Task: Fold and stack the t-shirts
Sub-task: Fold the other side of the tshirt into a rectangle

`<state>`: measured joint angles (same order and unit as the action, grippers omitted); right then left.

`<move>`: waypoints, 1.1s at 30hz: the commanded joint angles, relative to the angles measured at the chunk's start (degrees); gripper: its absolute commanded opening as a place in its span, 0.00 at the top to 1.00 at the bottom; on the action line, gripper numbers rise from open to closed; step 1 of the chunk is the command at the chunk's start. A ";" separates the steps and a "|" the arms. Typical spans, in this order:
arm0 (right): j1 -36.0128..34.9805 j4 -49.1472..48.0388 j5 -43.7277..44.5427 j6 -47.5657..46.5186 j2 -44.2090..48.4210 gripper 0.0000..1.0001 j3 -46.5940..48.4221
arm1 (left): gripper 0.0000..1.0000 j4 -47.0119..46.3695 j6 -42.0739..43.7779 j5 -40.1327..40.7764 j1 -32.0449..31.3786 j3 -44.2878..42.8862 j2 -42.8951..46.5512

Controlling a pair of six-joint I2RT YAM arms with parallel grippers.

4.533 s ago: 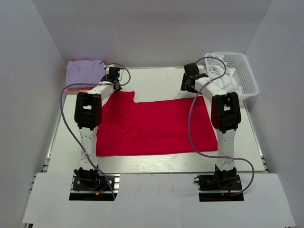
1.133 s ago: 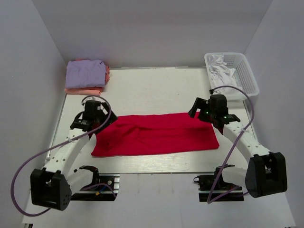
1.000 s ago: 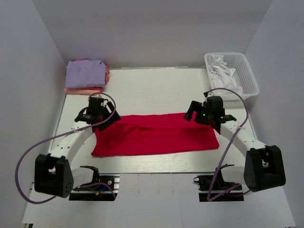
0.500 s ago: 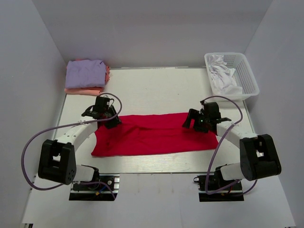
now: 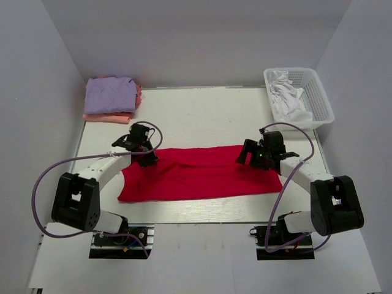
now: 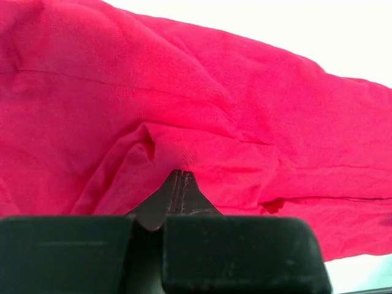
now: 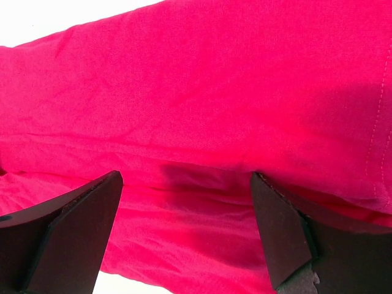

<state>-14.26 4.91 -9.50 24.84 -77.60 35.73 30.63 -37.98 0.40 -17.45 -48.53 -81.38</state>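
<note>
The red shirt [image 5: 202, 174] lies flat on the table [image 5: 202, 116] as a long, bright band folded lengthwise, with soft creases and a rumpled left end. It runs from under the left gripper [image 5: 142, 154] to under the right gripper [image 5: 250, 157]. In the left wrist view, the left gripper [image 6: 177, 179] has its fingers pressed together at a point. A pucker of red cloth [image 6: 245, 92] gathers at the tips, with wrinkles fanning away from them. The right gripper [image 7: 184, 177] hovers low with its fingers spread wide, and below them the cloth [image 7: 214, 79] is smooth, with a stitched hem at its right. Well beyond the left gripper, a folded lavender shirt [image 5: 110, 93] sits on a salmon-pink shirt [image 5: 107, 116]. Beyond the right gripper stands a basket [image 5: 318, 98] holding white cloth [image 5: 288, 101].
</note>
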 commanded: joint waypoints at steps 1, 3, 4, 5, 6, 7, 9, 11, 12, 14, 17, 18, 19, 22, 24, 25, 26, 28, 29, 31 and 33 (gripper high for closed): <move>0.29 -0.95 0.53 -0.76 1.40 0.10 -0.74 | 1.00 0.74 -0.61 3.71 -1.09 -2.00 5.00; 0.20 -0.78 0.53 -0.93 1.31 0.10 -0.66 | 1.00 1.97 -0.61 5.82 -1.09 -2.00 6.15; 0.29 -0.78 0.44 -0.93 1.14 0.10 -0.74 | 0.89 2.50 -0.09 8.10 -1.09 -2.87 6.15; 0.11 -0.69 0.53 -0.93 0.96 0.10 -0.66 | 0.60 4.50 -0.08 9.08 -1.09 -3.58 6.15; 0.11 -0.78 0.36 -1.02 0.96 0.10 -0.57 | 0.13 5.39 0.53 10.57 -1.09 -4.37 5.28; 0.20 -0.43 0.36 -1.11 0.96 0.10 -0.57 | 0.00 5.40 1.67 11.10 -1.09 -4.99 4.75; 0.20 -0.60 0.27 -1.20 0.96 0.10 -0.57 | 0.00 3.31 3.77 7.97 -1.09 -5.60 4.22; 0.11 -0.07 0.36 -1.64 1.05 0.10 -0.22 | 0.00 -0.64 8.50 5.58 -0.48 -5.08 4.22; 0.11 0.10 0.27 -1.99 0.79 0.10 -0.13 | 0.00 -2.84 9.14 5.05 -0.48 -4.56 4.22; 0.20 0.45 0.36 -2.16 0.87 0.10 -0.04 | 0.00 -3.38 10.55 6.61 0.31 -5.16 3.61; 0.11 0.54 0.27 -2.34 1.05 0.10 0.05 | 0.00 -7.24 14.06 5.67 0.31 -4.65 2.38; 0.11 0.46 0.27 -2.51 0.88 0.10 0.22 | 0.00 -8.73 15.46 4.01 0.31 -4.64 1.07; 0.11 0.45 0.09 -2.43 0.87 0.10 0.31 | 0.00 -9.44 16.00 2.86 0.31 -4.64 0.18; 0.11 0.54 0.00 -2.43 0.87 0.10 0.05 | 0.00 -9.45 16.00 0.48 0.31 -6.48 -3.85; 0.11 0.63 0.00 -2.43 0.87 0.10 -0.04 | 0.00 -7.61 15.39 -1.54 -0.29 -7.54 -5.71; 0.29 0.80 0.09 -2.43 0.87 0.10 0.05 | 0.00 -7.61 15.39 -1.55 -0.82 -7.54 -6.24; 0.11 0.63 0.09 -2.43 0.79 0.10 0.05 | 0.00 -7.61 15.39 -3.81 -0.83 -7.54 -6.24; 0.11 0.89 -0.08 -2.60 0.79 0.10 0.13 | 0.00 -8.13 14.61 -7.33 -0.83 -5.52 -5.37; 0.11 0.81 0.09 -2.60 0.87 0.10 0.31 | 0.00 -8.74 13.64 -7.35 -0.83 -4.30 -3.71; 0.29 0.81 0.01 -2.60 0.87 0.10 0.22 | 0.00 -8.23 11.80 -7.35 -0.83 -3.77 -1.86; 0.11 0.81 0.00 -2.60 0.79 0.10 0.14 | 0.00 -7.17 10.99 -8.57 -0.83 -3.07 -0.01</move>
<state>-14.26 5.93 -9.34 23.33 -77.56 35.70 23.70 -25.04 -4.62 -18.11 -52.60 -86.02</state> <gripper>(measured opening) 0.904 0.993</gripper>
